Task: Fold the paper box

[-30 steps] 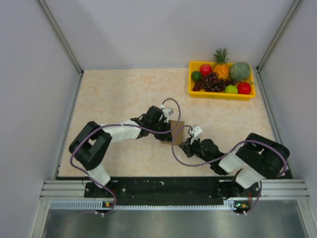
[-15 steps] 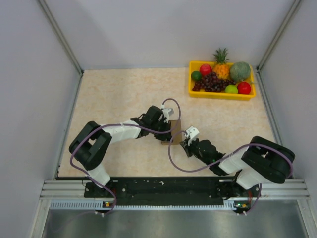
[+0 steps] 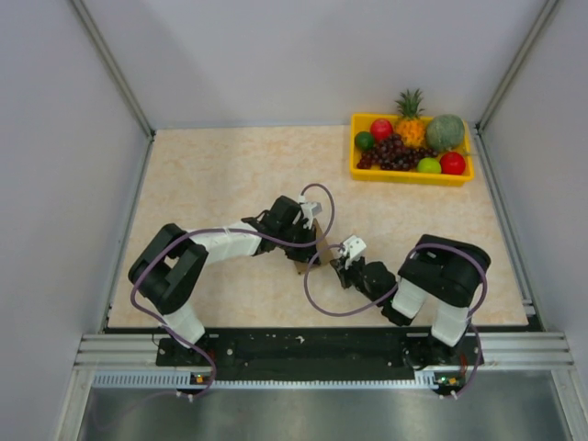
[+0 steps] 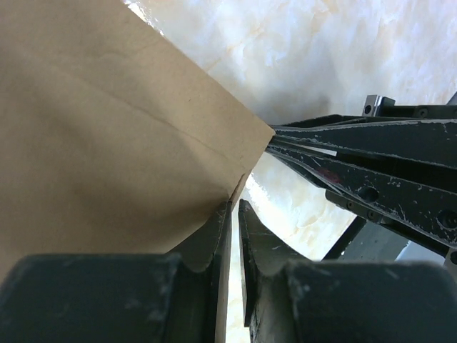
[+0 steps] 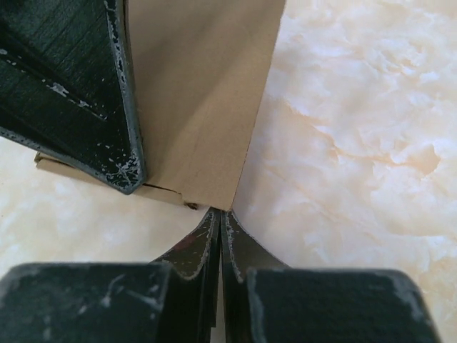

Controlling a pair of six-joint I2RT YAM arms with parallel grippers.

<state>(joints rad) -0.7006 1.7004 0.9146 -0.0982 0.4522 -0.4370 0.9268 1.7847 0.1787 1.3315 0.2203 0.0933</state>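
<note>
The paper box (image 3: 319, 246) is a plain brown cardboard sheet held tilted up off the table between both grippers. It fills the left wrist view (image 4: 107, 143) and rises ahead in the right wrist view (image 5: 200, 93). My left gripper (image 3: 310, 240) is shut on one edge of it, the card pinched between the fingertips (image 4: 235, 204). My right gripper (image 3: 339, 264) is shut, its tips pinching the sheet's lower corner (image 5: 221, 212). The right gripper's fingers (image 4: 357, 157) meet the corner in the left wrist view. A left finger (image 5: 86, 86) shows in the right wrist view.
A yellow fruit tray (image 3: 409, 176) with pineapple, melon, grapes and other fruit stands at the back right. The marbled table (image 3: 211, 175) is walled by grey panels on the left, back and right. Purple cables loop near both wrists.
My right gripper has moved left toward the left gripper and its elbow has swung in. The cardboard has turned more on edge and shows narrower from above. The left arm barely moved.
</note>
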